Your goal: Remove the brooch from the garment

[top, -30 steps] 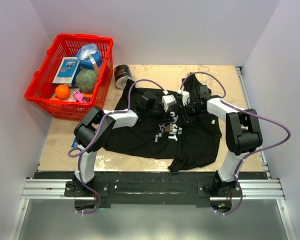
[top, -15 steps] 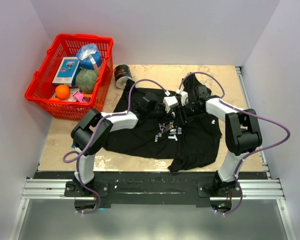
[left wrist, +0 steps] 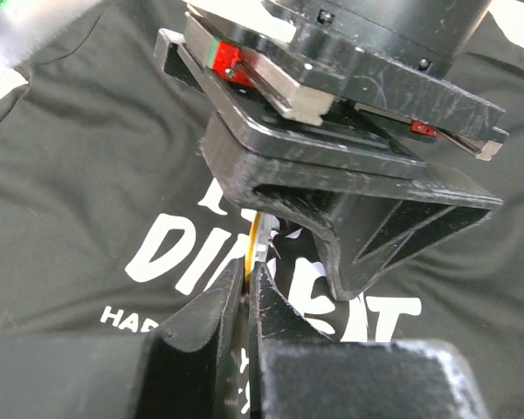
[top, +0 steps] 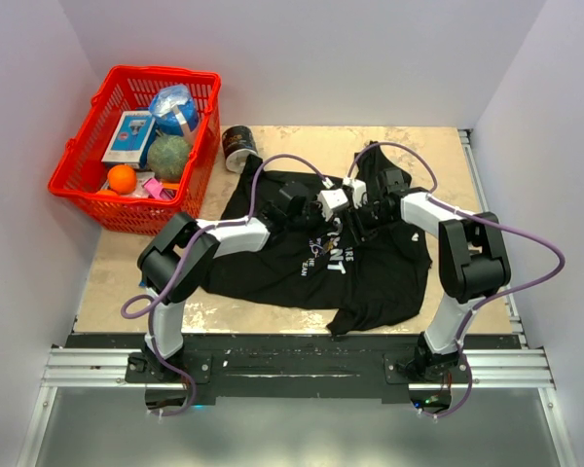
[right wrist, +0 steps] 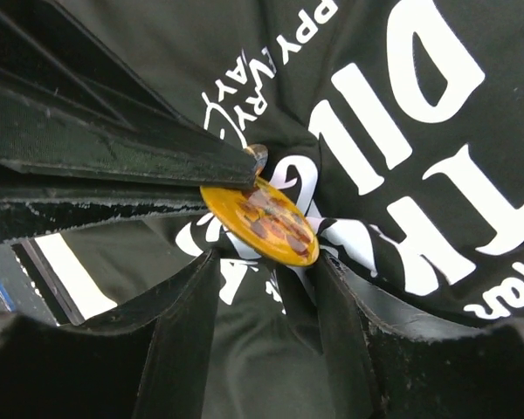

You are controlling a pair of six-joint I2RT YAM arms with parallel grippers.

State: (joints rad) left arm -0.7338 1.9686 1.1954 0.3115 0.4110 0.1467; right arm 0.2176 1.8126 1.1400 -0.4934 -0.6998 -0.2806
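We are pinching the brooch (right wrist: 260, 220) with the left gripper (left wrist: 247, 267), the right gripper (right wrist: 266, 262) spread around it; next, probably pulling it off the T-shirt (left wrist: 70, 157).

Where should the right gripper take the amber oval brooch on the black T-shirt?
Probably its free lower rim, from below in the right wrist view: the amber oval brooch is a thin disc on the black T-shirt, and the left gripper pinches its upper rim.
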